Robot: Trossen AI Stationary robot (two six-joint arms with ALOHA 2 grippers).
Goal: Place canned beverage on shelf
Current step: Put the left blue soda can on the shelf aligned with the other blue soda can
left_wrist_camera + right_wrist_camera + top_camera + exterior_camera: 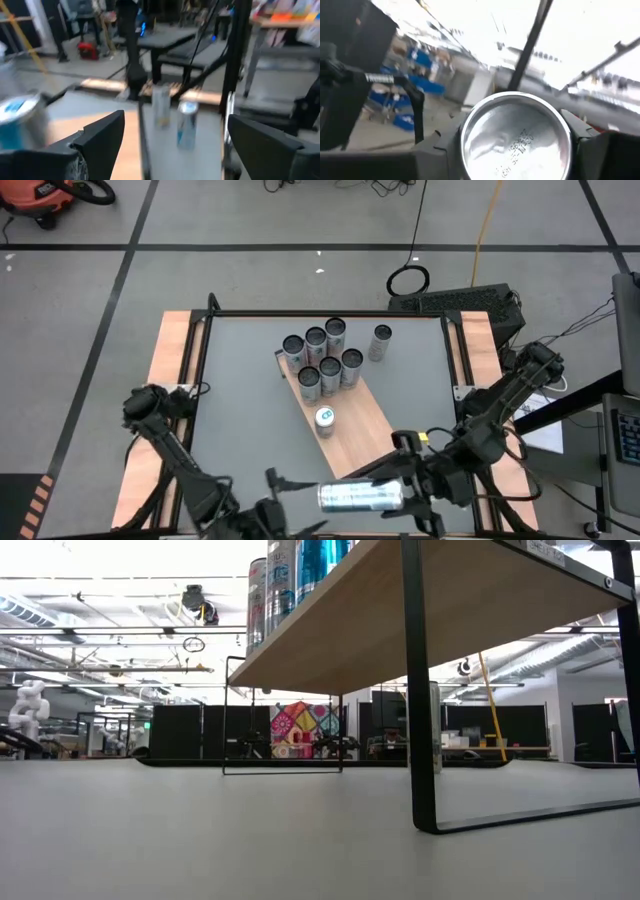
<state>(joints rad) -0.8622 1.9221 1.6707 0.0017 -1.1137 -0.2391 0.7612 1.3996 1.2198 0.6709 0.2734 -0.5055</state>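
High view: shelf (365,425) runs diagonally across the grey table (240,380), wood-grain board with far end toward the back edge of the table, a little left of centre, and near end toward the right arm. Six cans (322,355) stand clustered on its far end; one more upright can (325,419) with a white top stands alone mid-board. A separate can (380,342) stands on the table just right of the cluster, off the board. Right gripper (405,498) at the near edge grasps a can lying sideways (360,496), held horizontal off the near end of the shelf. Left gripper (285,495) sits just left of that can, fingers spread, not touching it.

Low view: shelf board (420,610) seen from below on black legs (420,720); cans (285,580) stand on top at the left. No gripper visible here.

Left wrist view: blurred. Left gripper (172,137) released, dark fingers (100,135) wide apart, nothing between them. Two cans (175,117) stand farther off, probably on the table; a can with blue print (20,120) is close at one edge.

Right wrist view: right gripper (515,145) clenched on the sideways can (515,137), its shiny concave end facing the camera, fingers on both sides. The other arm (350,85) shows beside it.
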